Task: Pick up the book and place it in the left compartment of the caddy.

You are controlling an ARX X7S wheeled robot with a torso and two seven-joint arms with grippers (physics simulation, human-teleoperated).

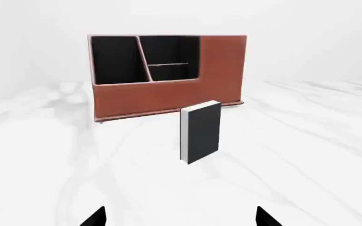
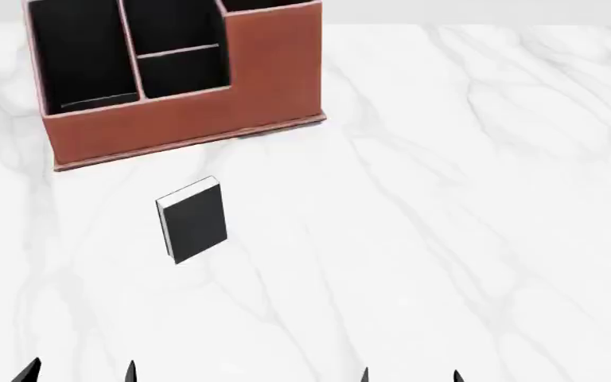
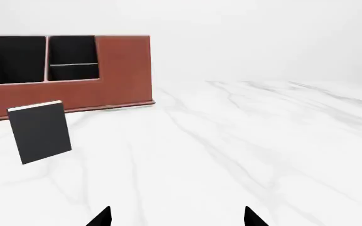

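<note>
My left gripper: only the two dark fingertips show at the near edge of the head view, spread well apart, nothing between them. Same in the left wrist view, tips wide, empty.

Ahead of it on the white marble table, the book stands upright, black cover toward me, white page edges showing along its top and left sides. It sits a little skewed, apart from everything, on open marble in front of the caddy.

The caddy stands at the far left of the table, reddish-brown walls, black inside. Its left compartment is the long slot at the left end wall; I see only black lining in it. Right of that, two shorter cells split by a thin crossbar.

My right gripper: fingertips parted wide, holding nothing. Right wrist view agrees; book and caddy lie off toward my left there.
</note>
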